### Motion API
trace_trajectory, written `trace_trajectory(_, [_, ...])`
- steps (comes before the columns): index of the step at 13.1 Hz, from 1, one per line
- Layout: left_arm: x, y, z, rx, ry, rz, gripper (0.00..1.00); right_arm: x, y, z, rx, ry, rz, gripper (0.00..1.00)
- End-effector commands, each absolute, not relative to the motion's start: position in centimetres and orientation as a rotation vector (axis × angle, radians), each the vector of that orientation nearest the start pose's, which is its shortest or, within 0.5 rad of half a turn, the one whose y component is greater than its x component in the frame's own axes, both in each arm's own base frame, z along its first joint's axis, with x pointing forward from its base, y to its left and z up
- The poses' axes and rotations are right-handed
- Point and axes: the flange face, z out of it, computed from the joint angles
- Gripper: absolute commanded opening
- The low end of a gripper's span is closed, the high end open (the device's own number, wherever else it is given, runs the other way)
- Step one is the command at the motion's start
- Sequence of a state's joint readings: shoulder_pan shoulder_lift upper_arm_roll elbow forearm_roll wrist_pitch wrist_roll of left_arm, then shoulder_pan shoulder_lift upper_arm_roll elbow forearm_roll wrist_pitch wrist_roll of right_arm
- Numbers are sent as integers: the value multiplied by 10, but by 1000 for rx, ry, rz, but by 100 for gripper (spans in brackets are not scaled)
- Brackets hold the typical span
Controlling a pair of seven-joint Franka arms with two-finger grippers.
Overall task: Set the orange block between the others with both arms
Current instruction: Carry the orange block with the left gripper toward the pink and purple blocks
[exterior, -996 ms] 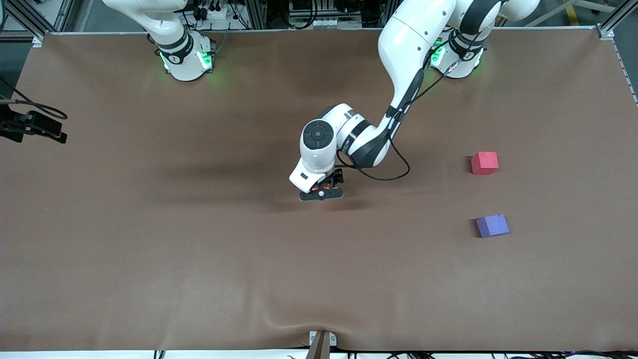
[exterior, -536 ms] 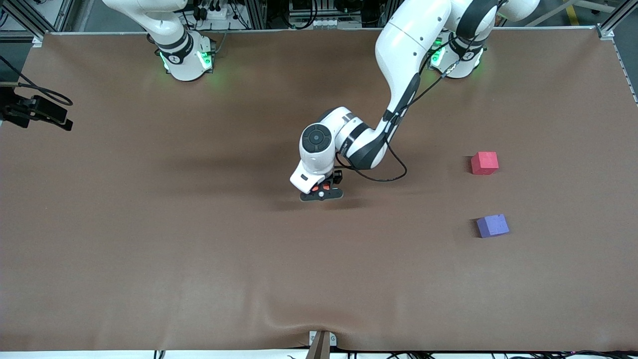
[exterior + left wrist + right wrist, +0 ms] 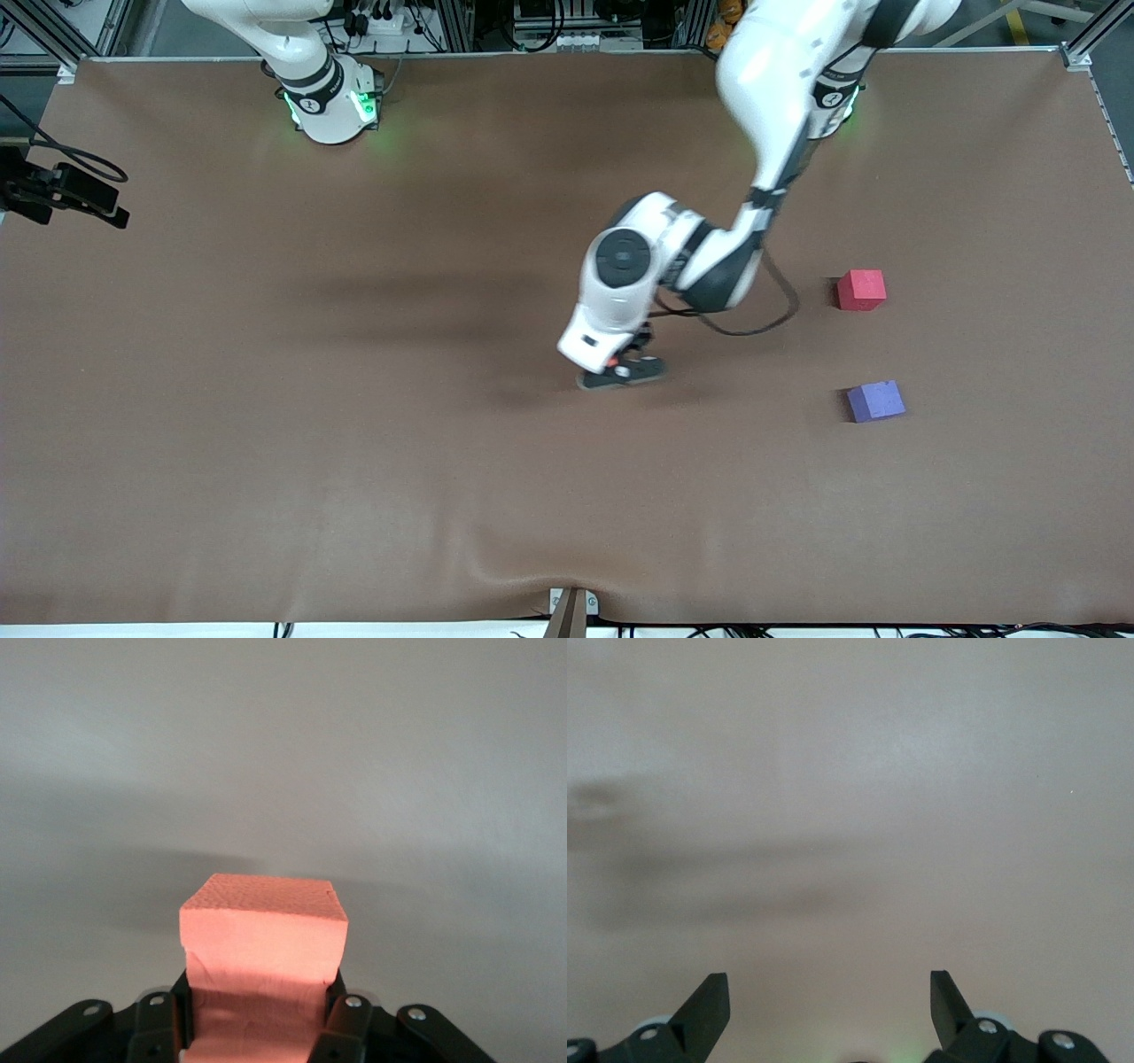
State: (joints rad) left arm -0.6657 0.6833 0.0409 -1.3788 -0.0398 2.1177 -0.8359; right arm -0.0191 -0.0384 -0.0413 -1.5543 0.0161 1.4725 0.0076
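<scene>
- The left gripper point(image 3: 623, 373) hangs over the middle of the brown counter point(image 3: 266, 425), at the end of the left arm point(image 3: 762, 106), which reaches down from its base at the top edge of the counter.
- Its fingers point(image 3: 347, 1028) are closed on the orange block point(image 3: 263, 966). In the left wrist view the foam cube sits squeezed between the two black pads, its sides pinched in a little where they press.
- In the front view only a small sliver of orange point(image 3: 613, 361) shows under the white wrist, so the block is up off the counter, in that grip.
- Taking the red-pink cube point(image 3: 860, 289) as the landmark: it rests on the counter toward the left arm's end, well apart from the held orange block.
- The purple-blue cube point(image 3: 875, 400) rests on the counter nearer to the front camera than the red-pink cube, almost in line with it, with a bare gap of counter between the two.
- The orange block is off toward the right arm's end from that gap, not between the two cubes.
- The right gripper point(image 3: 829, 1005) shows in its own wrist view and at the far left edge of the front view: its fingers point(image 3: 704, 1010) stand wide apart with nothing between them, over bare counter.
- The right arm point(image 3: 292, 53) waits near its green-lit base point(image 3: 332, 111), well apart from the red-pink cube.
- No containers are on the counter; the cubes sit loose on the brown cover.
</scene>
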Motion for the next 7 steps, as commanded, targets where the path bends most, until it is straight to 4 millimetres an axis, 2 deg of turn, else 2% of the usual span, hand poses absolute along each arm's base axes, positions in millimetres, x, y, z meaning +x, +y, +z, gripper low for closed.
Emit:
trace_trajectory(1, [583,-355,349,-3140,-405,-14,5,523,-31,654,-3110,70,53,100])
trace_trajectory(3, [584,-282,345,-3065,-352,-7,5,525,-32,646,-3110,75,82,100])
trace_trajectory(4, [585,-249,338,-3019,-315,-10,5,521,-31,651,-3110,73,75,100])
trace_trajectory(6, [586,-205,321,-2975,-298,23,6,519,-28,658,-3111,65,68,100])
trace_trajectory(7, [588,-182,319,-2972,-299,36,6,521,-27,657,-3112,63,58,100])
